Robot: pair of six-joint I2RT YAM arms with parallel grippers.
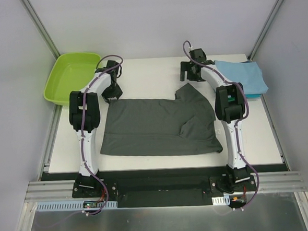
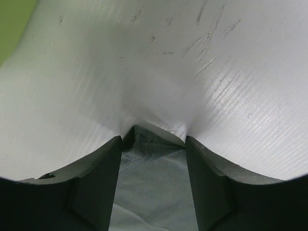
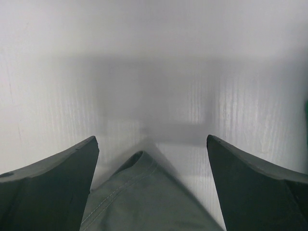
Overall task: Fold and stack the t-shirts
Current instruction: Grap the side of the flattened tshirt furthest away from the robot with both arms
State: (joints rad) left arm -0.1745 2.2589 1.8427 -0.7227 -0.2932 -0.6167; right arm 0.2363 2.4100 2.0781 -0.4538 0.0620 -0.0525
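Observation:
The charcoal-grey t-shirt lies partly folded in the middle of the white table. My left gripper is low over its far left corner. In the left wrist view that gripper is partly open, and the shirt's hemmed corner fills the gap between the fingers. My right gripper is at the shirt's far right corner. In the right wrist view it is wide open, with the pointed cloth corner lying between the fingers and touching neither. A folded light blue t-shirt lies on a teal one at the far right.
A lime-green plastic tub stands at the far left corner, partly off the table. Grey walls and metal frame posts enclose the table on three sides. The arm bases are bolted to the black rail at the near edge.

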